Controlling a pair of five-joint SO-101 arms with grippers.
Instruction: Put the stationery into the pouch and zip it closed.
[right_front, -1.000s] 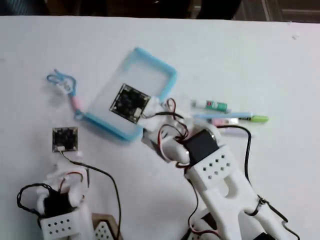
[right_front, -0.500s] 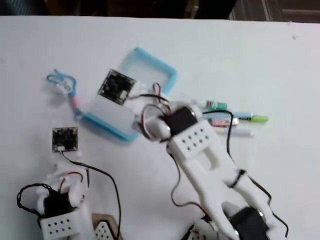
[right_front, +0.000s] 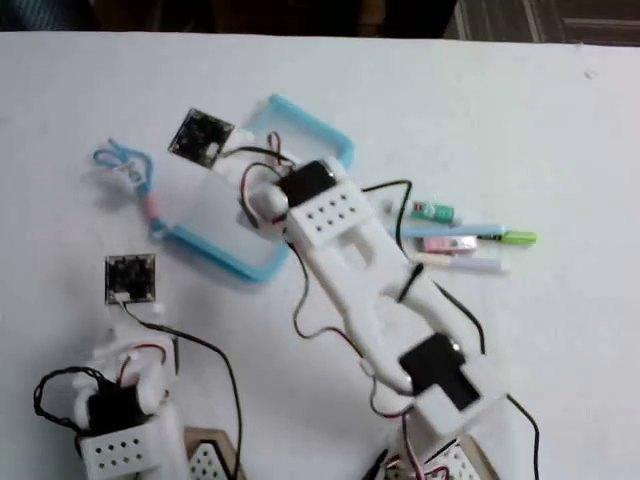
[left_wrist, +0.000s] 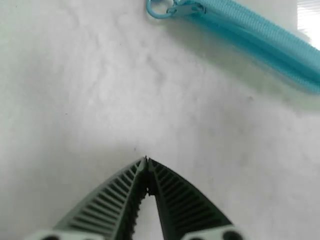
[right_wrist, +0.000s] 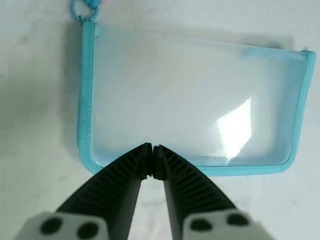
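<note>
We note the left gripper (left_wrist: 146, 161) parked nearest, jaws together, empty. The right gripper (right_wrist: 151, 147), likewise closed and empty, has swung from the stationery (right_front: 455, 240) onto the pouch (right_front: 212, 215). Stationery lies outside, beside it; we judge loading unstarted.

The left end effector (left_wrist: 147, 163) is seen poised over the white bench (left_wrist: 80, 95), its two dark ribbed fingers (left_wrist: 117, 202) brought together so that the tips meet and nothing is held between them. Ahead of the tips, and well apart from them, the blue zippered edge of the pouch (left_wrist: 255, 42) is laid slantwise across the bench. At one end of that edge a round blue zipper pull (left_wrist: 159, 7) is found, resting flat on the surface.
</note>
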